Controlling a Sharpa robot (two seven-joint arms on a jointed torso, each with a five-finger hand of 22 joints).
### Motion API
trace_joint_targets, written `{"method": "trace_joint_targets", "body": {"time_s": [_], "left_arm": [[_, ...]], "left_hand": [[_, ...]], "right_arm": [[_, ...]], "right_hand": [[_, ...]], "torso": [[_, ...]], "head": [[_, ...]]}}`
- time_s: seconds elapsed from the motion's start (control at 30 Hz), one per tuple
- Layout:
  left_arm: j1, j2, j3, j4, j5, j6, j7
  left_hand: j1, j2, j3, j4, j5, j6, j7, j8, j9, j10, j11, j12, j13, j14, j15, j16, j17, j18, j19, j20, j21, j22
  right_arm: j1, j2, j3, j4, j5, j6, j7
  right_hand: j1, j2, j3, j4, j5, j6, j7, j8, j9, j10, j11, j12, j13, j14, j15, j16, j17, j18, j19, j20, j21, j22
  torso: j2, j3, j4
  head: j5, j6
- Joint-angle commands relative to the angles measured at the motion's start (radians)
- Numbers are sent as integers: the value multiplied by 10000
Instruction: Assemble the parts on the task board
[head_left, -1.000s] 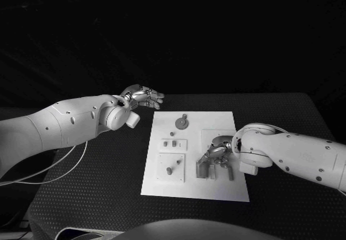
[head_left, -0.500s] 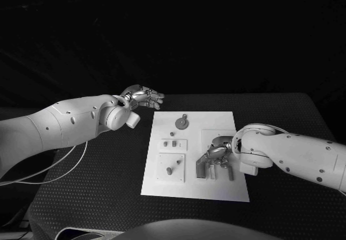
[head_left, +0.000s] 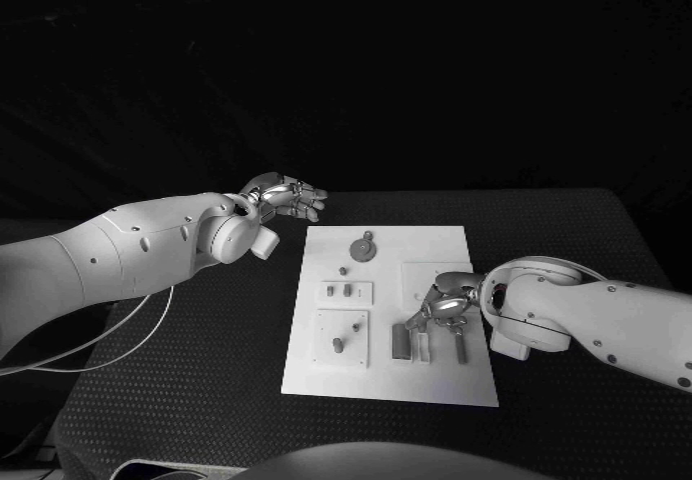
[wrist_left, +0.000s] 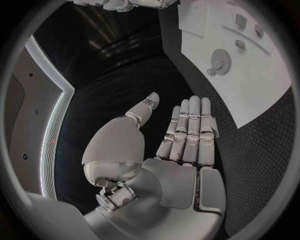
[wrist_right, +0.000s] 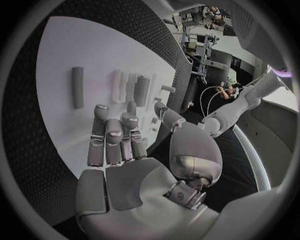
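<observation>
Right hand (head_left: 449, 306) with bent fingers over task board (head_left: 433, 245).

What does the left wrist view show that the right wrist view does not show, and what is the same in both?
Left wrist view alone: the left hand, open above the black table, and the round grey part near the task board's edge.

Right wrist view alone: the right hand, open over the board, and an oblong grey part lying apart from several upright pieces.

Both share the white task board and the black table.
</observation>
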Motion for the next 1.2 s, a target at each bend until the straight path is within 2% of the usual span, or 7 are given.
{"method": "trace_joint_targets", "body": {"time_s": [0.03,0.17,0.23,0.43,0.67,0.93,1.2], "left_arm": [[11,-2,6,18,28,54,145],[11,-25,5,42,28,45,183],[10,-20,5,50,28,51,193],[8,-47,2,47,28,69,177],[7,-37,-3,59,28,97,188],[7,-47,-9,71,28,88,196],[7,-37,-11,93,28,98,193]], "left_hand": [[-75,-23,3,37,11,-23,11,52,-11,-54,-10,59,-11,18,39,-52,10,-40,-56,25,65,-13],[-69,-26,4,33,11,-20,9,55,-10,-49,-12,63,-10,19,38,-52,13,-39,-56,24,66,-12],[-67,-23,6,33,11,-15,7,58,-9,-44,-14,67,-9,21,38,-53,16,-39,-54,24,68,-12],[-66,-19,7,35,10,-10,6,62,-9,-38,-17,71,-8,22,38,-54,20,-39,-53,25,70,-11],[-74,-10,6,44,10,-4,4,67,-8,-30,-20,78,-6,25,38,-55,25,-39,-50,27,72,-10],[-76,-11,4,46,10,0,2,71,-8,-32,-20,78,-7,27,38,-56,29,-39,-51,26,72,-10],[-79,-12,2,47,10,2,1,73,-8,-34,-19,79,-8,27,38,-58,33,-39,-51,26,73,-9]], "right_arm": [[58,-354,87,327,-464,-1369,742],[135,-810,90,581,-665,-1077,447],[134,-1057,88,717,-696,-325,88],[85,-1647,78,924,-1171,370,-488],[-142,-2105,66,1091,-1426,598,-762],[-324,-2144,60,1083,-2530,649,-836],[-649,-1788,31,901,-3016,229,-838]], "right_hand": [[199,93,-93,-241,-45,321,-82,204,139,214,-80,94,-20,210,-93,71,-26,60,188,-31,58,150],[301,215,-168,-451,-33,496,-190,368,323,384,-171,127,-49,369,-183,56,-75,60,321,-94,49,118],[289,228,-189,-478,-32,546,-217,411,375,417,-196,129,-55,397,-204,49,-85,60,345,-104,40,112],[76,230,-216,-310,-27,568,-244,436,447,425,-226,101,-69,439,-244,31,-102,60,403,-118,11,92],[-107,235,-202,-130,-27,577,-260,428,479,423,-241,76,-76,446,-260,11,-110,60,409,-133,-24,87],[-192,188,-190,-44,-27,587,-263,419,489,421,-245,63,-76,440,-259,2,-112,60,390,-136,-45,92],[-249,87,-151,50,-23,582,-263,398,493,417,-245,45,-79,429,-256,-11,-115,60,373,-138,-63,100]], "torso": [[0,-4,-19],[3,0,-58],[3,1,-62],[-6,24,-63],[-5,35,-139],[-2,19,-107],[10,2,-75]], "head": [[-62,83],[-83,130],[-117,161],[-181,237],[-180,291],[-335,304],[-378,291]]}}
